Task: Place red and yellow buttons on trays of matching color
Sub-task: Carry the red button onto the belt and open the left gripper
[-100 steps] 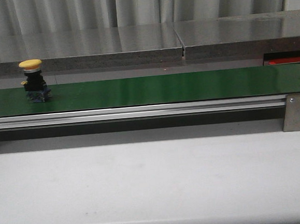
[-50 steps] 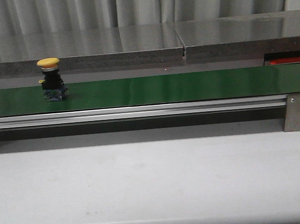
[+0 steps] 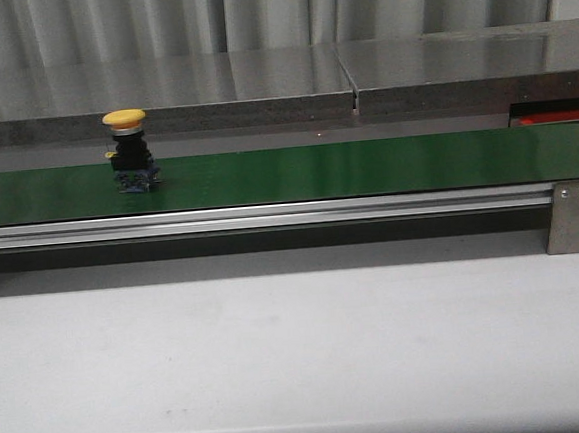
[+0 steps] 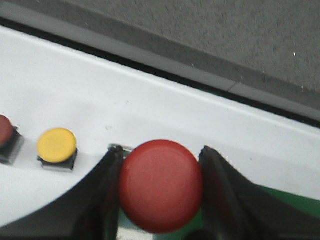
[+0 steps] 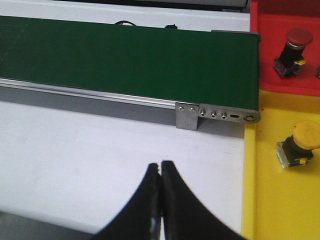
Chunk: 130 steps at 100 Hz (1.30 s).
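**Belt carries yellow button toward the trays**

Movement first: the yellow button (image 3: 128, 149) on the belt (image 3: 366, 166) has ridden rightward over the last second, from near the belt's left end to a spot a little further along, upright throughout. It is well short of the right end, where a sliver of the red tray (image 3: 559, 118) shows behind the belt. By my reading it is being delivered to the right arm's side and is not yet within reach, so waiting makes sense.

Left gripper (image 4: 161, 190): the jaws stand fairly wide on either side of a red button (image 4: 161, 185), apparently holding it by the body under the cap, over the belt's end. Two spare buttons, one yellow (image 4: 57, 145) and one red (image 4: 4, 131), stand on the white table (image 4: 150, 115) beside it.

Right gripper (image 5: 160, 200): fingers pressed together, holding nothing, hanging over the table near the belt's right end.

Trays, seen from the right wrist: the red tray (image 5: 270, 45) already holds a red-capped button (image 5: 292, 45), upright. The yellow tray (image 5: 265, 200) holds a yellow-capped one (image 5: 300, 142), also upright. Colours match in both.
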Motion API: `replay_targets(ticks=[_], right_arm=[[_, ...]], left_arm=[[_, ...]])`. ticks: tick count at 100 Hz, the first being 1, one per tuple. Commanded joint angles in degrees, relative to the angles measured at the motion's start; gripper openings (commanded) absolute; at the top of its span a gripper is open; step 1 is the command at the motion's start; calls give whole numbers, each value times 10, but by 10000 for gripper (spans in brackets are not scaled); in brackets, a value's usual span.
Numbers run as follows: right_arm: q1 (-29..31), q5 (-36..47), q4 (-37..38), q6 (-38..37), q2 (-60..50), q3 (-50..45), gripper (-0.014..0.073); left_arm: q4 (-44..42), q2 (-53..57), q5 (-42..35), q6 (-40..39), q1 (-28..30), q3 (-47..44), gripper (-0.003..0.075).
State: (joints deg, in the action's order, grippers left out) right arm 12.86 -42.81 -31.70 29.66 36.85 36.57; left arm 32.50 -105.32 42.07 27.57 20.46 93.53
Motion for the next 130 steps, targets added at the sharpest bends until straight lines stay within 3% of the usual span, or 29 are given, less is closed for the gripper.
replay_targets(ticks=[1,32,50,83,90,97,111,116,123,130], right_arm=[[0,30,-15,4,0,15,-67],[0,30,-15,4,0,15,-67],[0,30,-15,4,0,15,-67],[0,30,-15,4,0,15,-67],[0,30,-15,4,0,15,-67],[0,30,-15,4,0,15,-67],[0,30,-15,4,0,15,-67],[0,30,-15,4,0,15,-67],[0,30,-15,4,0,15,-67],[0,30,-15,4,0,15,-67]], left_arm=[[22,31,-49,1,-14,-14,-19],[20,31,-95,1,-30,-103,-19],[20,31,-101,46,-30,-121,-19],[17,22,-126,45,-30,-131,-8],[17,22,-124,45,-31,-131,51],[20,22,-118,46,-33,-131,169],[28,22,-105,46,-34,-130,500],[36,22,-103,46,-34,-130,583],[47,23,-98,46,-34,-130,650],[51,29,-94,46,-34,-130,663]])
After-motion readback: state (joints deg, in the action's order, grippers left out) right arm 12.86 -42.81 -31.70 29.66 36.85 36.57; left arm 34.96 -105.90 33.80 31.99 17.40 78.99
